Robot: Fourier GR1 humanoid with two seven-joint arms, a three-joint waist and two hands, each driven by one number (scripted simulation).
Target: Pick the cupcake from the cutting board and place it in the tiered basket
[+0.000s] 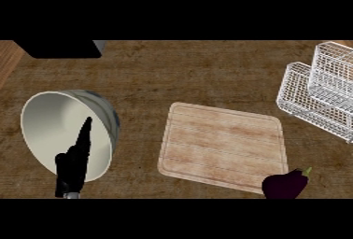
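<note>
**Left hand open over bowl; cupcake can't be placed**

Your left hand (74,163) shows at the lower left edge. The fingers are straight and held together, pointing up the frame, with the thumb sticking out to the left. It's released and grasping nothing.

The hand overlaps the bowl (48,121) in this view. You can't tell whether it touches the bowl or hangs above it.

The bowl is white inside with a mottled grey outer wall. It sits at the left of the counter (179,70), apart from the board (222,147).

The board is light wood with rounded corners and a groove round its edge. It lies flat mid-counter, turned slightly off square.

An eggplant (284,184), dark purple with a green stem, sits at the board's lower right corner. It overlaps that corner and is cut by the lower edge.

The basket (321,93) is white wire in two tiers at the upper right, partly cut by the right edge. It's near the board's upper right corner but not touching it.

A black block (62,48) with a grey side sits at the top left.

Your right hand isn't in view.

The cupcake doesn't show on the board or in the visible basket tiers, so you can't tell where it is from here.
</note>
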